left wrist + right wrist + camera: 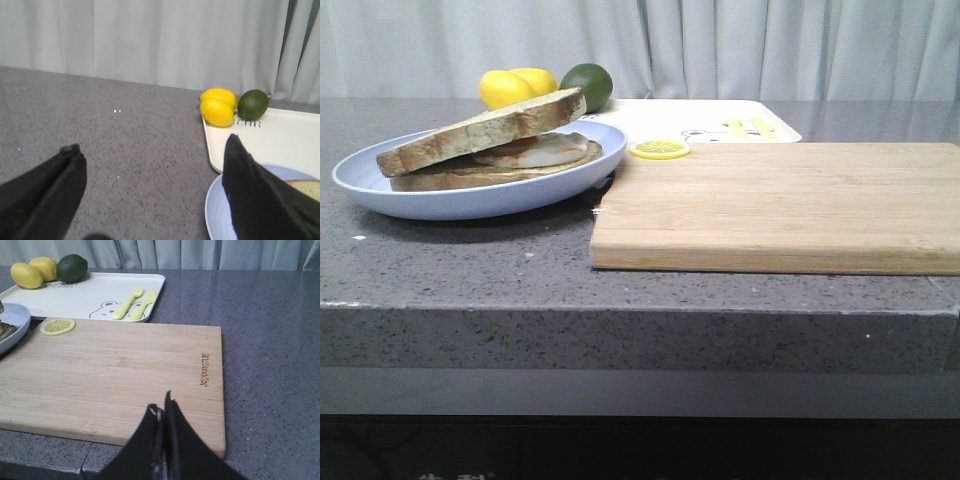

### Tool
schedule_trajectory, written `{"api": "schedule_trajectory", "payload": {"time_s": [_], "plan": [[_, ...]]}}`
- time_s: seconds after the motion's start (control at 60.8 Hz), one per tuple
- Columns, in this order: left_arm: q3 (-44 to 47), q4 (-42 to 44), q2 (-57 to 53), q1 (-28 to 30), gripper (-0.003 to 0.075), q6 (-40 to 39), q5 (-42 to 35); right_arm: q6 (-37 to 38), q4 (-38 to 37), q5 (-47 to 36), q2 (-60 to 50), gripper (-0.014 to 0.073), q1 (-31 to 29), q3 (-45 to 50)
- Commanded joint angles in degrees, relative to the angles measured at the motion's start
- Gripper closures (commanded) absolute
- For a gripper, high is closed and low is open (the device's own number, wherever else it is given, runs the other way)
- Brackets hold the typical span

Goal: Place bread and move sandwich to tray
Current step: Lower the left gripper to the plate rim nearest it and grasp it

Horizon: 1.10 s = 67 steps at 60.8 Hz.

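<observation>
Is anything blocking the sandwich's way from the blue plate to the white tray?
Nothing visible blocks it. The sandwich sits on the blue plate, and the tray lies just behind. Two lemons and a lime crowd one tray corner; the printed middle looks free.

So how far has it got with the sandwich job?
The top bread slice already lies tilted over the fried egg on the blue plate, so the sandwich looks assembled. Nothing is in hand: the left hand is open beside the plate, and the right hand is shut and empty over the cutting board. Left to do: moving the sandwich to the white tray.
</observation>
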Motion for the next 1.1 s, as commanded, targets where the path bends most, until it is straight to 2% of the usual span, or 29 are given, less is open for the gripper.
{"api": "schedule_trajectory", "payload": {"time_s": [0.0,0.165,0.296,0.444,0.642,1.086], "plan": [[-5.68,-2.14,5.38,-0.12,0.0177,-0.52,2.73,0.1,-0.42,-6.06,0.41,0.0652,-0.22,-1.29],[-14.41,-5.97,18.19,-0.52,0.0177,-0.52,16.04,0.1,-0.42,-5.98,0.41,0.0652,-0.22,-1.1],[-21.22,-6.22,28.03,-3.43,0.0177,-0.52,22.39,0.1,-0.42,-5.92,0.41,0.0652,-0.22,-1.1],[-26.55,-5.99,35.77,-7.12,0.0177,-0.52,24.13,0.1,-0.42,-5.92,0.41,0.0652,-0.22,-1.1],[-31.09,-5.86,42.86,-8.16,0.0177,-0.52,27.33,0.1,-0.42,-5.92,0.41,0.0652,-0.22,-1.1],[-31.41,-6.46,48.29,-8.13,0.0177,-0.52,27.59,0.1,-0.42,-5.76,0.41,0.0652,-0.22,-1.1]]}}
